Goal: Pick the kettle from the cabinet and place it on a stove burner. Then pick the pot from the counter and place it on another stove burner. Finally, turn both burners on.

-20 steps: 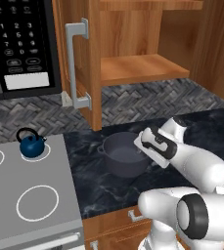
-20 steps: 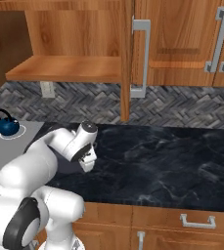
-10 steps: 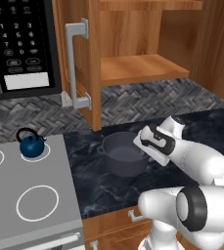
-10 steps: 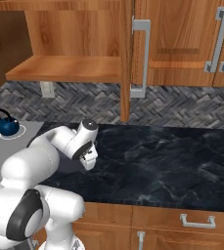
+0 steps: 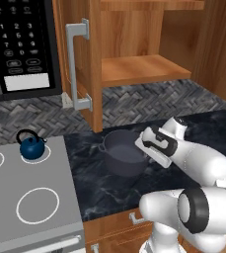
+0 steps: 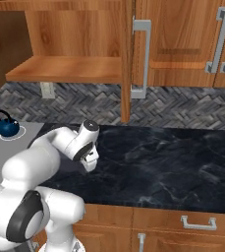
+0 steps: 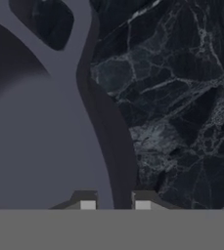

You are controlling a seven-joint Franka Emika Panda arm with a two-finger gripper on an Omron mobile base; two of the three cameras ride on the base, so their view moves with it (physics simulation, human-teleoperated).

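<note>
The gripper (image 7: 115, 204) is closed down on the rim of the pot (image 5: 122, 154), which sits on the counter (image 5: 109, 192) beside the cooktop; stiff, probably heavy and smooth-walled, it could tilt from this one-sided rim hold.

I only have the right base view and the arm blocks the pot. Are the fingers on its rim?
Observer: Yes. In the hand view the fingertips sit either side of the pot wall, one inside, one outside, closed in on it.
Operator: Which side of the pot?
Observer: In the left base view the gripper is at the rim's right side, away from the stove.
Operator: Is a burner free?
Observer: The kettle sits on a rear ring; the front ring nearer the counter is bare.
</note>
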